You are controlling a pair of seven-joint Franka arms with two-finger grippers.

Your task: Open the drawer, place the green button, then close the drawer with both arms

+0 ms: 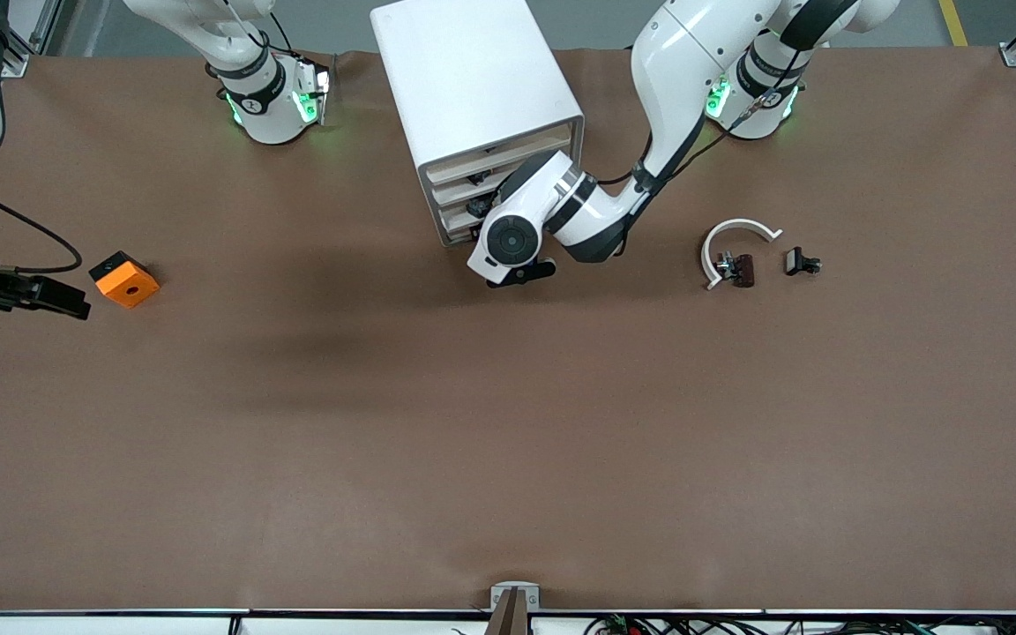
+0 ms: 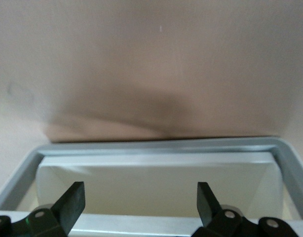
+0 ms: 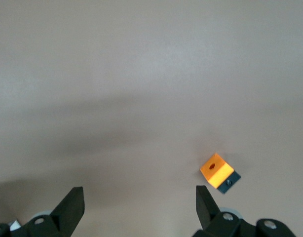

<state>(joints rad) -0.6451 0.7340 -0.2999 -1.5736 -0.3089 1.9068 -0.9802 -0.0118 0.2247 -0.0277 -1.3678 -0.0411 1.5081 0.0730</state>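
I see a brown counter (image 1: 508,441), bare along its near edge. Toward the right arm's end, my right tool (image 3: 140,207) hangs, fingers apart, over the counter near an orange cube (image 1: 124,279). By the far edge, my left tool (image 2: 141,205), fingers apart, sits at the white drawer unit's (image 1: 473,79) bottom drawer (image 2: 156,170). I can't spot the button.

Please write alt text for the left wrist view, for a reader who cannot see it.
The left gripper, its two black fingers spread open, is over a shallow white drawer tray with a pale grey rim. The brown table covering fills the rest.
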